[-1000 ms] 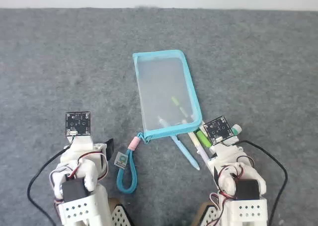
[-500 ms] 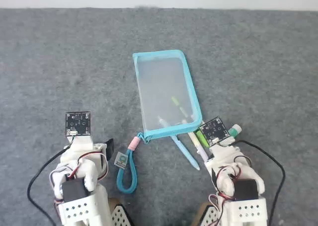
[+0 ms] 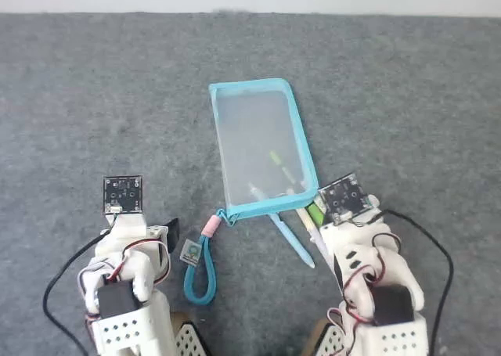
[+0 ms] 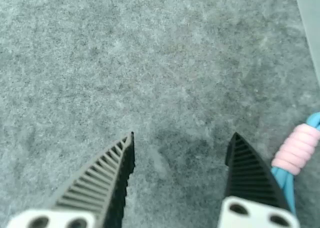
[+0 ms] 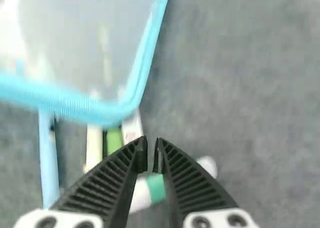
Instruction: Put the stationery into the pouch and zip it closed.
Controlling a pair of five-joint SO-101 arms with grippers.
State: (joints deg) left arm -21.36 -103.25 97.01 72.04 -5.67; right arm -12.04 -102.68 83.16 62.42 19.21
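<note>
A translucent pouch [image 3: 262, 145] with a cyan zip edge lies mid-table, its near end open. Out of that end stick a blue pen [image 3: 291, 240], a cream pen [image 3: 307, 221] and a green marker [image 3: 315, 213]. In the right wrist view my right gripper [image 5: 150, 148] is shut with nothing in it. It hangs just above a white marker with a green band [image 5: 154, 189], near the pouch's cyan corner [image 5: 116, 114]. My left gripper [image 4: 182, 148] is open over bare carpet, beside the pink bead [image 4: 298, 149] of the pouch's strap.
The pouch's blue strap loop [image 3: 200, 276] with a small tag [image 3: 189, 253] lies between the two arms. The left arm [image 3: 125, 242] stands at the near left, the right arm [image 3: 356, 246] at the near right. Grey carpet covers the whole table.
The right arm has shifted slightly forward and toward the pouch, so its wrist now covers the marker's cap that showed beside it. The left arm and the pouch have not moved.
</note>
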